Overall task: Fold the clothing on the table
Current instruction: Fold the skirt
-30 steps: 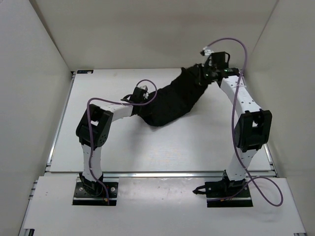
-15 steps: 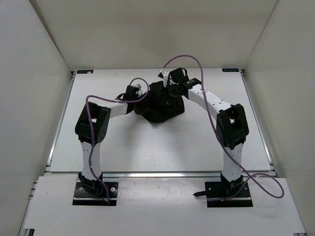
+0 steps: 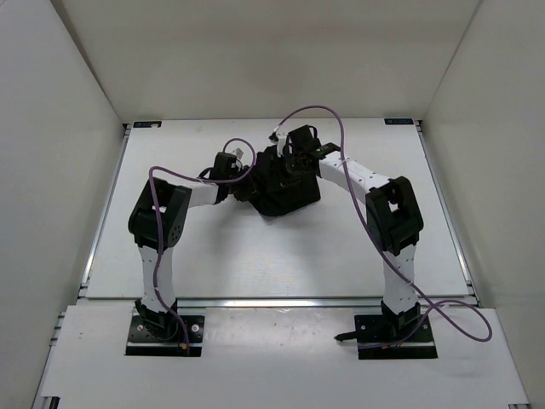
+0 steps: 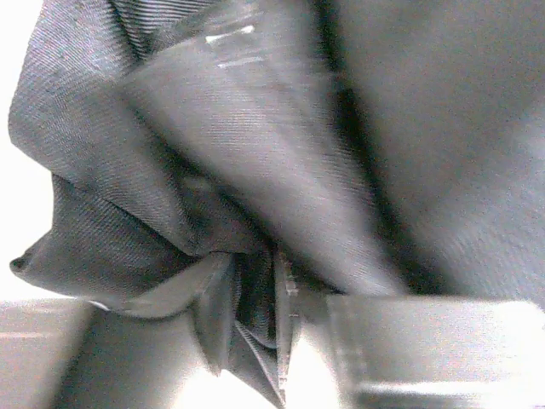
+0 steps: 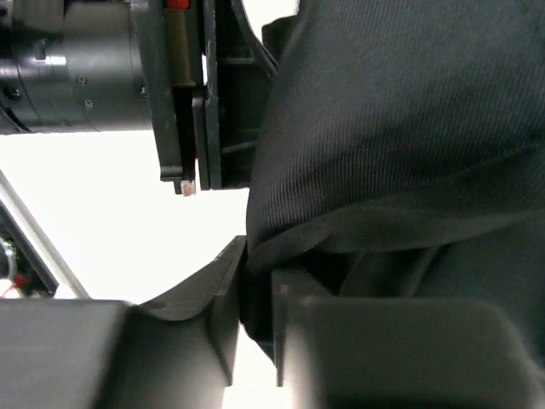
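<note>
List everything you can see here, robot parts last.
clothing: one, black, bunched on the table's far middle
table: one, white, under everything
walls: three, white, around the table
base plates: two, black, near edge
cables: two, purple, looping along the arms
arms: two, white and black, reaching to the clothing
left gripper: one, dark, closed on the clothing
right gripper: one, dark, closed on the clothing

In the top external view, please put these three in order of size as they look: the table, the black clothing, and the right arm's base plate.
1. table: by far the largest.
2. clothing: bunched up mid-table.
3. right base plate: looks slightly smaller, but it sits nearer the camera, so this rank is unsure.
</note>
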You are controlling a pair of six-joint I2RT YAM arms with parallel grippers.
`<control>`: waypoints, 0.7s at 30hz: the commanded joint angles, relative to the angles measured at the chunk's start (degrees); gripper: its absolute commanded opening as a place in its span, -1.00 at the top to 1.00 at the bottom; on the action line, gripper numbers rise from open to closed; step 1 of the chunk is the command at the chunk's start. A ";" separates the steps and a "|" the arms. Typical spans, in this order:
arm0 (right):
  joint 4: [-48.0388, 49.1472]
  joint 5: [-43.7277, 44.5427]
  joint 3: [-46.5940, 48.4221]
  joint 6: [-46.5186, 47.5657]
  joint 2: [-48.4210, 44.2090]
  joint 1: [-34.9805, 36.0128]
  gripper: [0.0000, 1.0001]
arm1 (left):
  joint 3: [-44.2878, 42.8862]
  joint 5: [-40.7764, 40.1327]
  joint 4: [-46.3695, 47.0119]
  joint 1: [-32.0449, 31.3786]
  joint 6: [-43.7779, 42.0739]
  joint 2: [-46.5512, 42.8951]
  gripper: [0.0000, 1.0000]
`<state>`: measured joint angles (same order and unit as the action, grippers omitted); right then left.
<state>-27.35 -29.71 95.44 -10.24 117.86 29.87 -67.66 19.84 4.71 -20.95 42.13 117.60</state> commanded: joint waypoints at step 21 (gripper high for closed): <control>8.29 -2.64 -6.85 -1.46 -10.92 -10.10 1.00 | -1.23 1.08 -3.40 8.83 -4.96 -24.18 0.65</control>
<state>-12.99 -36.71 87.77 -15.40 98.24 18.65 -64.73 20.53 -1.02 -9.61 37.54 94.63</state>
